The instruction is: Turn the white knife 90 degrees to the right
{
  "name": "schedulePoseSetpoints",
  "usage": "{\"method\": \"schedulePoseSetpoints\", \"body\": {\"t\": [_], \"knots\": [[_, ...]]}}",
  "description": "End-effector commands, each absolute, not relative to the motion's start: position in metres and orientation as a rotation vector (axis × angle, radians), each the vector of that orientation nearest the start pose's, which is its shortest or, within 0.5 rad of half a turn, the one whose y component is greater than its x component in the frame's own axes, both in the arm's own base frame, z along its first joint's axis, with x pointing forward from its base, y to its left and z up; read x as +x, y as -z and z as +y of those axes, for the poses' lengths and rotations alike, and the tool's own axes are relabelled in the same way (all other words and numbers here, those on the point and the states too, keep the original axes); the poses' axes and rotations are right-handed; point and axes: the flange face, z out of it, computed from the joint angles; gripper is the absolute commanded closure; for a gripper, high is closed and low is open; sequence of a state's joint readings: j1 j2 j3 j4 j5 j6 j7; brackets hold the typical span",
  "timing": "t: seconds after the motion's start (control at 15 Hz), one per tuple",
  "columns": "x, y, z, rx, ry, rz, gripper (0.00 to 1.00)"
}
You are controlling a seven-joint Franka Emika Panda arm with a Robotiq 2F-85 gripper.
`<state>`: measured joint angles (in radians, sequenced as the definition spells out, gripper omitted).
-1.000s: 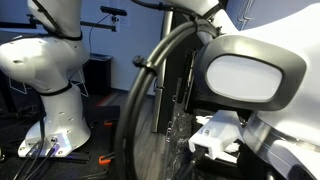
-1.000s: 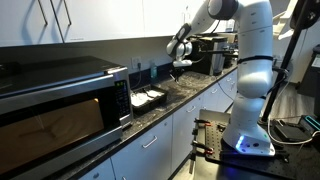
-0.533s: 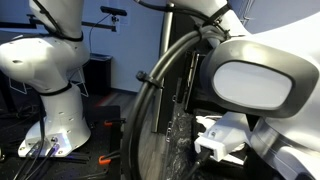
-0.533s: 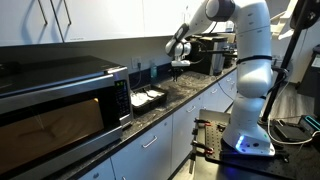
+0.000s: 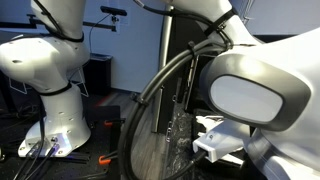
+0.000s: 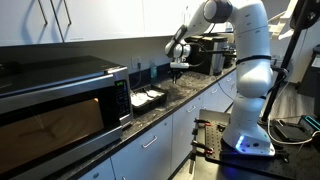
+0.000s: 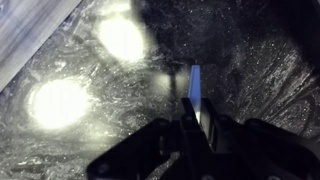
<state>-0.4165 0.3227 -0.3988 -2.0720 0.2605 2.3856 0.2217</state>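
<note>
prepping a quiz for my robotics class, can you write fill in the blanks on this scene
In an exterior view, the gripper hangs above the dark ____.
The big appliance at the counter's near end is a ____.
In the wrist view, the slim white thing ahead of the fingers is the ____.
Missing words: countertop; microwave; knife.

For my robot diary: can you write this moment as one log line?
claw: over white-bladed knife, grip unclear | knife: pointing straight out from claw | surface: dark speckled counter
</note>
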Motion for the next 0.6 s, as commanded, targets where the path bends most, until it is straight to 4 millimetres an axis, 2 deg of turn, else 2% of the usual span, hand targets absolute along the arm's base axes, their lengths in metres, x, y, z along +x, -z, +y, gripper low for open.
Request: {"method": "schedulePoseSetpoints", "body": {"t": [0.0, 0.53], "knots": [[0.418, -0.279, -0.432, -2.335, 0.060, 1.911, 0.97], [0.430, -0.257, -0.455, -1.946, 0.027, 2.318, 0.97]]}}
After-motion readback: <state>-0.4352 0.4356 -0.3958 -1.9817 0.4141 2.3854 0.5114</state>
